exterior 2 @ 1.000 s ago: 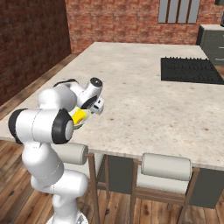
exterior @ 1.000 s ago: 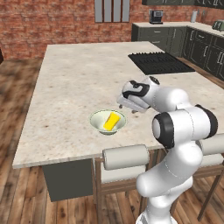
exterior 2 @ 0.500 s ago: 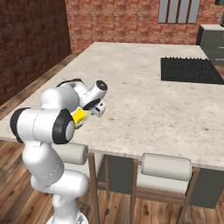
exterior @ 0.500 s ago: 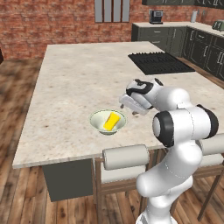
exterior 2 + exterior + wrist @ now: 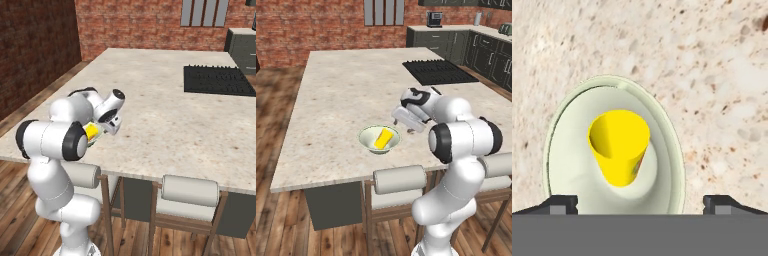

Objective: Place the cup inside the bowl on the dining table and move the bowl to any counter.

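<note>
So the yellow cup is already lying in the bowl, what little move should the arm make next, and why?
Probably ease the open gripper down toward the bowl so one finger can catch its rim. The cup already lies inside the bowl, the fingers stand wide and empty above it, and the bowl still sits on the dining table, so what remains is grasping the bowl to carry it to a counter.

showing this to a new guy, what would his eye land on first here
Probably the bright yellow cup, lying tilted inside the pale green-white bowl near the front edge of the dining table. Next, the white arm bent low over the stone top, its open gripper just right of the bowl and holding nothing. Farther back, the black cooktop is set into the table.
</note>
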Controlling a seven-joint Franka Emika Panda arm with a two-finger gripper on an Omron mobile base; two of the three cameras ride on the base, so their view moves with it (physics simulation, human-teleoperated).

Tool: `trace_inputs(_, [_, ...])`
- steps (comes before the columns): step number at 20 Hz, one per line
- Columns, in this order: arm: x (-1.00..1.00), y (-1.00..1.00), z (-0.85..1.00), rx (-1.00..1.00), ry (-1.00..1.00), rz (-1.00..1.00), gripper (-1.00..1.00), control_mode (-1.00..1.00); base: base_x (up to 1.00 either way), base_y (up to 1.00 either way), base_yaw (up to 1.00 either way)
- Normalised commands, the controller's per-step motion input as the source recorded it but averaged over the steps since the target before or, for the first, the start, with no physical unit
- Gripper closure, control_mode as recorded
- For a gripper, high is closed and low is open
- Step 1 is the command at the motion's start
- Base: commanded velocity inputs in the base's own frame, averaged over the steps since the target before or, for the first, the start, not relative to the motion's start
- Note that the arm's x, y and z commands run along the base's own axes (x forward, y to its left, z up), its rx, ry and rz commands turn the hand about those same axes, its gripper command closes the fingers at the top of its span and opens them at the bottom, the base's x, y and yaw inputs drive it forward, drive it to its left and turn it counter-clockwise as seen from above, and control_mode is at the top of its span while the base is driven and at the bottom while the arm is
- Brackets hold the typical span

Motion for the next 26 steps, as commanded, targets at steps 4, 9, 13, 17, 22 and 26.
trace_inputs(4, [0.02, -0.02, 0.0, 0.0, 0.0, 0.0, -1.0, -1.0, 0.0, 0.0, 0.0])
trace_inputs(9, [0.01, -0.09, -0.11, 0.0, 0.0, 0.0, -1.0, -1.0, 0.0, 0.0, 0.0])
trace_inputs(13, [0.01, -0.08, -0.27, 0.02, 0.0, 0.03, -1.0, -1.0, 0.0, 0.0, 0.0])
trace_inputs(17, [0.06, 0.0, -0.22, 0.02, 0.0, 0.08, -1.0, -1.0, 0.0, 0.0, 0.0])
trace_inputs(22, [0.05, 0.0, -0.03, 0.0, 0.01, 0.12, -1.0, -1.0, 0.0, 0.0, 0.0])
trace_inputs(26, [0.07, 0.0, 0.0, 0.0, 0.02, 0.13, -1.0, -1.0, 0.0, 0.0, 0.0])
